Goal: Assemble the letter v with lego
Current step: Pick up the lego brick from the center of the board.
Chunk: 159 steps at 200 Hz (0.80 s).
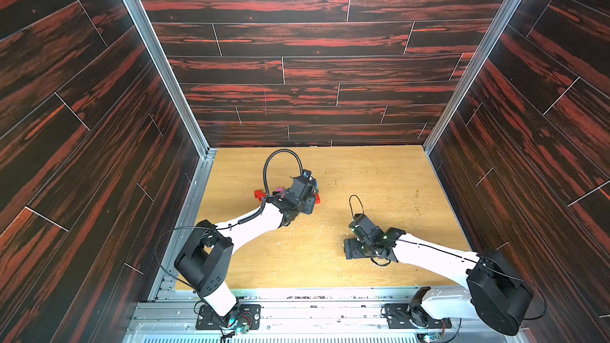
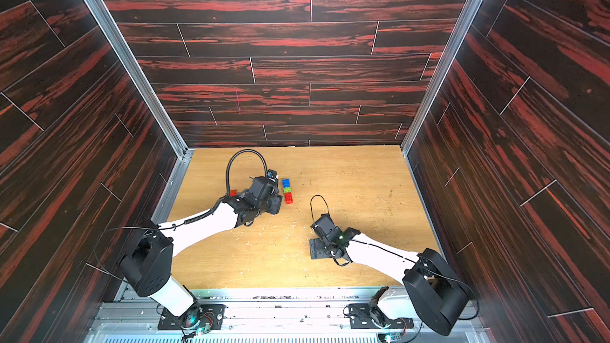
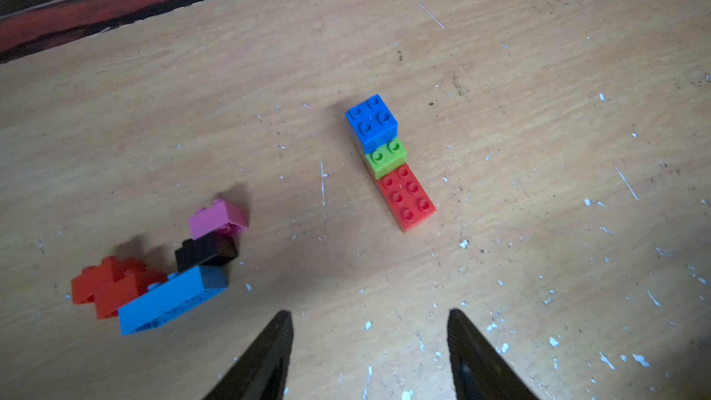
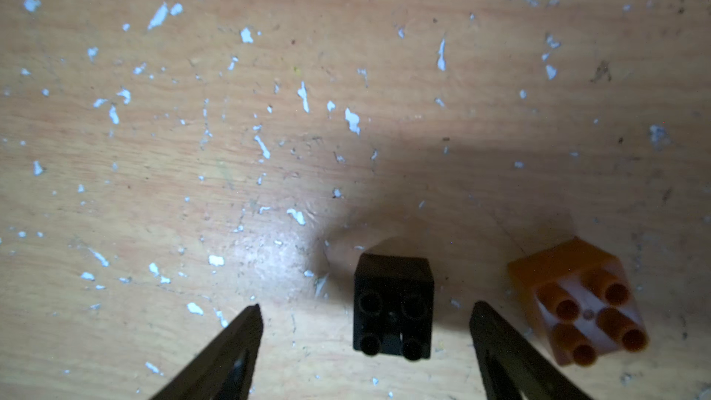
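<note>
Right jaws are standing open, flanking the black brick (image 4: 392,302); centring before closing is advisable. Left jaws are hanging open, empty.

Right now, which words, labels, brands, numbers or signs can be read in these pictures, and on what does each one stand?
None can be read.
Any brand mark on the blue brick, the lime green brick or the red brick is too blurred to read.
The black brick and the orange brick show no writing.
</note>
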### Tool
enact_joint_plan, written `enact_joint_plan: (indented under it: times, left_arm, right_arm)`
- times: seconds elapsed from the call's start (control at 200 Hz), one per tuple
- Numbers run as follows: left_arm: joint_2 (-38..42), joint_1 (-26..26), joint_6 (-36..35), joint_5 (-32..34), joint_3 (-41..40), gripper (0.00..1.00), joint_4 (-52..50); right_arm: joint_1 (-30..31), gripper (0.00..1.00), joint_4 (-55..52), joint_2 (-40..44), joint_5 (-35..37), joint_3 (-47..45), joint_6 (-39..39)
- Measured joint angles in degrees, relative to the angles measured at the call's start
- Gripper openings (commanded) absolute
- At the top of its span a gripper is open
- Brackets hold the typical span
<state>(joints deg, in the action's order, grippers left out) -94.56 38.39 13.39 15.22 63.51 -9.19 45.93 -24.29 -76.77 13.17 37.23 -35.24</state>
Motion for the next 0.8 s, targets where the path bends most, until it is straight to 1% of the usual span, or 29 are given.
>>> enact_joint_plan:
  times: [0.336, 0.386, 0.631, 0.797]
  left_arm:
    - [3.1, 2.5, 5.1, 1.0, -3.9, 0.66, 1.6]
    - [3.4, 2.7, 5.5, 1.1, -4.4, 0.66, 1.9]
    - [4.1, 3.5, 7.5, 1.4, -5.6, 0.66, 1.9]
    - [5.2, 3.8, 8.8, 1.4, -6.5, 0.66, 2.0]
  right_arm:
    - [2.0, 0.8, 0.0, -1.1, 1.8, -0.9, -2.9]
    - [2.3, 0.79, -0.1, -1.3, 2.0, -1.4, -3.3]
    - [2.7, 0.78, 0.2, -2.5, 3.4, -1.7, -3.8]
    - [2.8, 0.75, 0.3, -3.0, 4.4, -1.5, -3.8]
